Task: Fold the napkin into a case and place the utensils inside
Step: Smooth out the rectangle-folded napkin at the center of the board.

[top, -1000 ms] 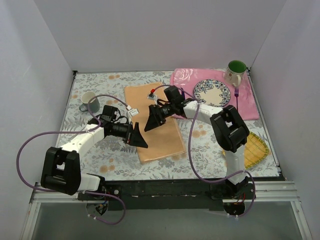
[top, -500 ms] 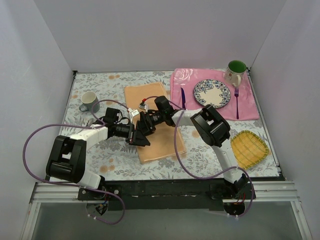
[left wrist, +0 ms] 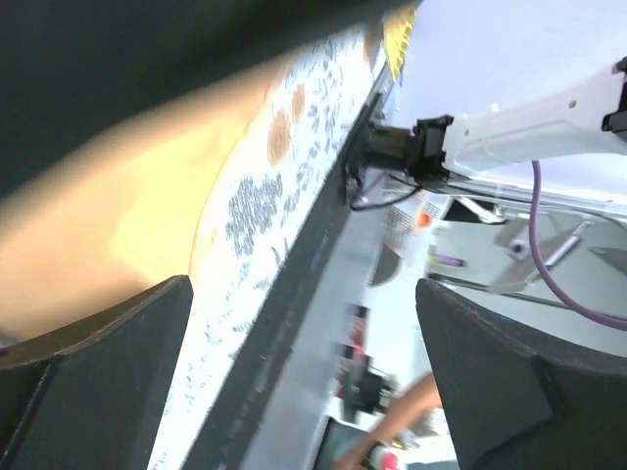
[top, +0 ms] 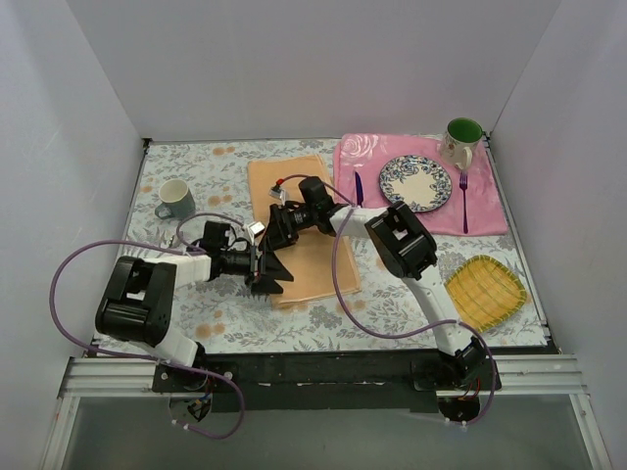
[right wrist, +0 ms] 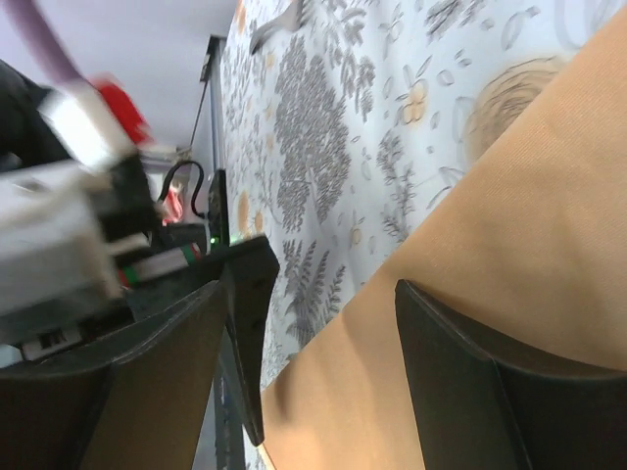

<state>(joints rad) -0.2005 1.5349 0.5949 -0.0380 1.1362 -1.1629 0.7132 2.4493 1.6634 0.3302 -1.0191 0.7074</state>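
Observation:
The peach-orange napkin [top: 312, 259] lies as a long folded rectangle on the floral tablecloth. My left gripper [top: 271, 275] is open and low at its near left edge; in the left wrist view [left wrist: 304, 392] the cloth [left wrist: 108, 225] lies to the left of its jaws, with nothing between them. My right gripper [top: 275, 231] is open at the napkin's left edge, just beyond the left gripper. In the right wrist view [right wrist: 313, 392] the cloth [right wrist: 470, 294] lies under and between the fingers. The purple knife [top: 359, 190] and fork [top: 463, 199] lie on the pink placemat.
A pink floral placemat [top: 490, 206] at the back right holds a patterned plate [top: 415, 182] and a green-lined mug [top: 461, 139]. A grey mug [top: 176, 199] stands at the left. A yellow woven mat [top: 485, 291] lies at the right.
My right gripper has swung left across the napkin to its left edge, uncovering the knife. My left gripper has drawn slightly nearer and lower. The napkin has shifted a little away.

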